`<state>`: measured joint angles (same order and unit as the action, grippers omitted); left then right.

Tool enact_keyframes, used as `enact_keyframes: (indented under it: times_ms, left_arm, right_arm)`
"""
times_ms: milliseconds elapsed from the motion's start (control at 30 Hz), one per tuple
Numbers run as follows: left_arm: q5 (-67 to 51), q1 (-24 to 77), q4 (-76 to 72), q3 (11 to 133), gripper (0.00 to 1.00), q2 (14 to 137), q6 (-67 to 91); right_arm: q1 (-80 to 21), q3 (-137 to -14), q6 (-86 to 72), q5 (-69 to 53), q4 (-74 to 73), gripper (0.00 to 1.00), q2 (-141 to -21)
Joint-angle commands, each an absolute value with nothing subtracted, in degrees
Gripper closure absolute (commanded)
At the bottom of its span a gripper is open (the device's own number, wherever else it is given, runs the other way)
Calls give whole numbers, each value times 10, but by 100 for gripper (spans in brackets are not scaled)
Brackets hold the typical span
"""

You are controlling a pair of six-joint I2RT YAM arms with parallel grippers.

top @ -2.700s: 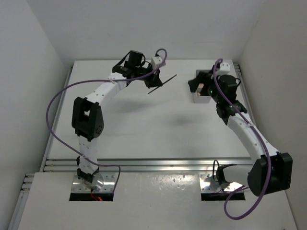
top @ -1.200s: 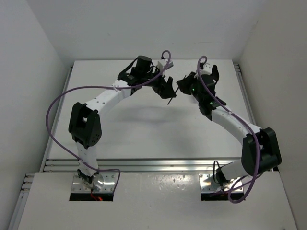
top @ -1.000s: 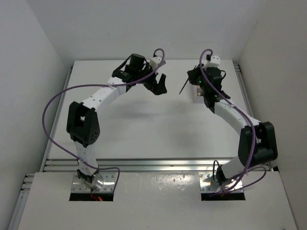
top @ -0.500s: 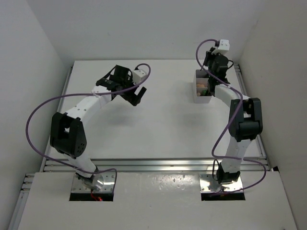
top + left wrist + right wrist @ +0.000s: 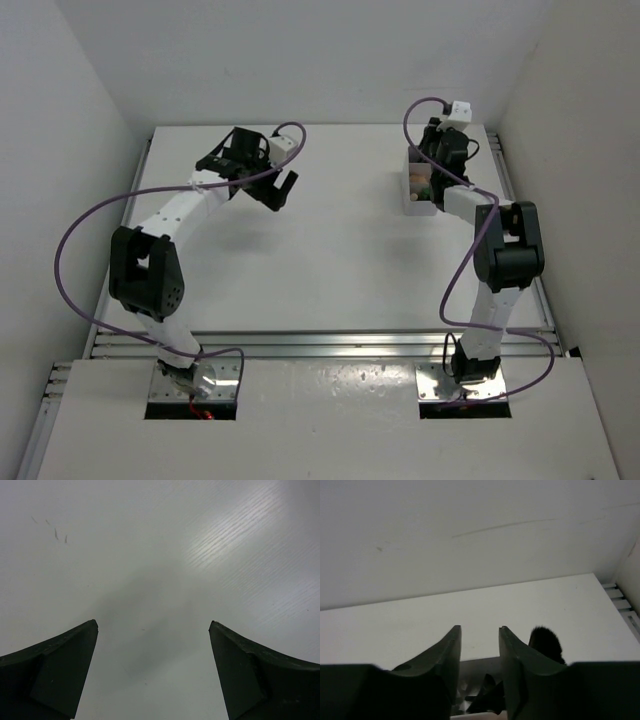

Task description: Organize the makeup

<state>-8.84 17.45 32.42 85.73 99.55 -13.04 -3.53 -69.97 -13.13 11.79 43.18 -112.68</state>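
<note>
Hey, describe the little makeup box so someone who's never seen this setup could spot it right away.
Start at the white table and go to its far right corner. The box sits beneath the right gripper: small, white, open-topped, the only container in view, with a black fluffy brush head sticking up from it.

The thin black pencil has left the left gripper (image 5: 283,190), which has swung back leftward with its jaws wide. The right gripper (image 5: 430,168), which took it, now sits over the box (image 5: 413,207) at the far right, its fingers just parted and empty.
</note>
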Motion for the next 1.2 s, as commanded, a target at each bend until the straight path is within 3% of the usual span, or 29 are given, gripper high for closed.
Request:
enact_keyframes:
  times_ms: [0,233,400,467,567,667,867,1167]
  left_arm:
    - [-72,170,325,877,0,993,-125]
    - [-67,139,352,871,0,970,-125]
    - [-67,134,364,842,0,934,-125]
    - [-67,127,364,822,0,920,-130]
    - [-72,103,364,792,0,900,-130]
    - [-91,77,352,748,0,873,-113]
    - [-123,45,319,670,0,831,-85]
    - [-197,45,287,624,0,806,-55]
  right_arm:
    - [-38,-696,-137,113,463,63,-1105]
    - [-37,-660,-114,127,454,20,-1031]
    - [-29,-613,-96,150,336,6,-894]
    - [-4,-614,-119,143,176,0,-831]
    - [72,-642,-156,108,-49,0,-779]
    - [123,-622,-156,102,-180,0,-746]
    - [227,-521,-257,86,-329,0,-680]
    - [241,-494,-301,19,-417,0,-673]
